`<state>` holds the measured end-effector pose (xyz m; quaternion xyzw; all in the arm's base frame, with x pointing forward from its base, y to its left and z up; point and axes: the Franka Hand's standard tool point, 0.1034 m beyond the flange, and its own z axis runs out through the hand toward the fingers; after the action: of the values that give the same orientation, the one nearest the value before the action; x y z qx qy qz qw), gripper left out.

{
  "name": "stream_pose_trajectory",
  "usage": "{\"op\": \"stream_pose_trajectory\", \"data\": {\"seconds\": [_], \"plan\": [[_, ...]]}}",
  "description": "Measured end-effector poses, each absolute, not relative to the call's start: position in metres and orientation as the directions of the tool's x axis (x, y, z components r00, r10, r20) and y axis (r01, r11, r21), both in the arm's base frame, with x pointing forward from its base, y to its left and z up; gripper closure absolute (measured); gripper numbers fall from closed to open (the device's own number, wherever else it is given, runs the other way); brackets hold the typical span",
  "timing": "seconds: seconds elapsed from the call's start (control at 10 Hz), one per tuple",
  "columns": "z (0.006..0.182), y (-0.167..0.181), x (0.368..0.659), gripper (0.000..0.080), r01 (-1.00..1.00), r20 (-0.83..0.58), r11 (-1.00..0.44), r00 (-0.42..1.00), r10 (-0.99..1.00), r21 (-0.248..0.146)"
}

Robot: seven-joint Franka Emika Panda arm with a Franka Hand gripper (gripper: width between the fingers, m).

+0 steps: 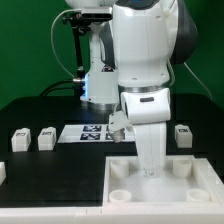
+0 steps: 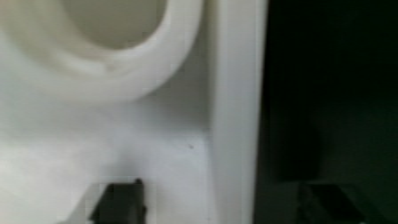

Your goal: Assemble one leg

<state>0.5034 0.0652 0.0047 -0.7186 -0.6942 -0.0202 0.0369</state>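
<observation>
Nearest on the black table (image 1: 40,195) lies the large white panel (image 1: 190,192). The gripper (image 1: 148,168) is down at the panel's far edge, close to a round socket (image 2: 169,55). Its fingers (image 2: 119,203) are spread and released, with the edge between them. One leg (image 1: 2,172) lies loose at the far left. Further back are a second leg (image 1: 20,138) and a third leg (image 1: 45,138). A fourth leg (image 1: 182,134) sits right of the arm. The marker board (image 1: 92,133) lies behind.

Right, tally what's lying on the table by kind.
Legs: 3
Panel: 1
Marker board: 1
Total: 5
White piece at the exterior view's left edge: cut off, uncounted.
</observation>
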Motion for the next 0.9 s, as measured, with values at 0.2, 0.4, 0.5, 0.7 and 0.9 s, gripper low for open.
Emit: {"op": "stream_pose_trajectory", "data": {"seconds": [0.2,0.4,0.5,0.7,0.9], "plan": [[0.005,0.065,0.504,0.0246,0.999,0.08,-0.034,0.036,0.996,-0.024],[0.005,0.065,0.504,0.0156,0.999,0.081,-0.034,0.036,0.996,-0.023],[0.005,0.065,0.504,0.0156,0.999,0.081,-0.035,0.036,0.996,-0.023],[0.005,0.065,0.504,0.015,0.999,0.081,-0.035,0.036,0.996,-0.023],[0.025,0.067,0.502,0.015,0.996,0.073,-0.089,0.089,0.993,-0.004]]}}
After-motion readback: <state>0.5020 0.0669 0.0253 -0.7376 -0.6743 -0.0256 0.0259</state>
